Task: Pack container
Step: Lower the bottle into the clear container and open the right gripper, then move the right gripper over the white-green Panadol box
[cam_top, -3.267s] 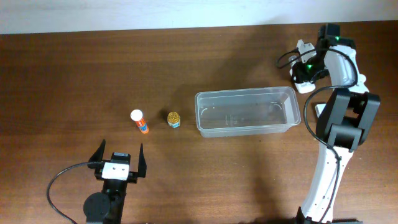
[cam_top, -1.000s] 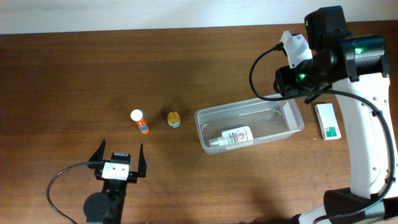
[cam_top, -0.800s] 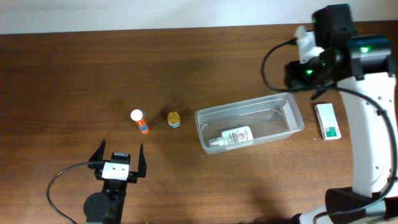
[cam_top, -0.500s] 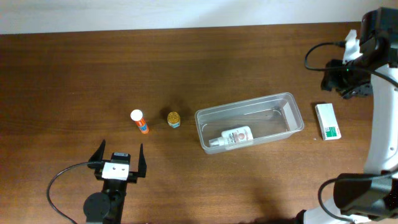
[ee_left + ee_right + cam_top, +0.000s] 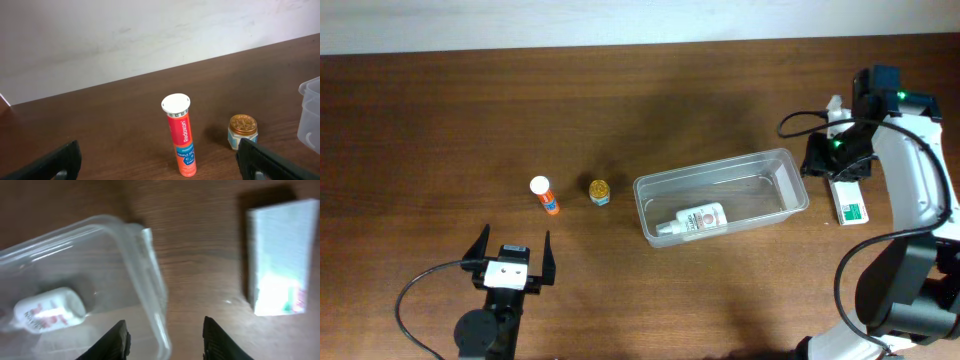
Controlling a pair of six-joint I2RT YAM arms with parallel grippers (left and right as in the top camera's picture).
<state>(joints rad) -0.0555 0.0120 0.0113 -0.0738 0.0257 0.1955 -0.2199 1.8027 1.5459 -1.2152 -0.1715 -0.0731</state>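
Left tool [image 5: 513, 243] gapes wide and empty; right tool [image 5: 165, 339] points down, fingers parted.

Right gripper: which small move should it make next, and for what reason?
Probably lower the right gripper to the container's right-hand rim. Its fingers stand apart and empty above the rim of the container. The white and green box lies just outside that end, and only the bottle is packed so far.

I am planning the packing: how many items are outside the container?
3: orange tablet tube and gold-lidded jar left of the container; white-green box right of it, partly hidden.
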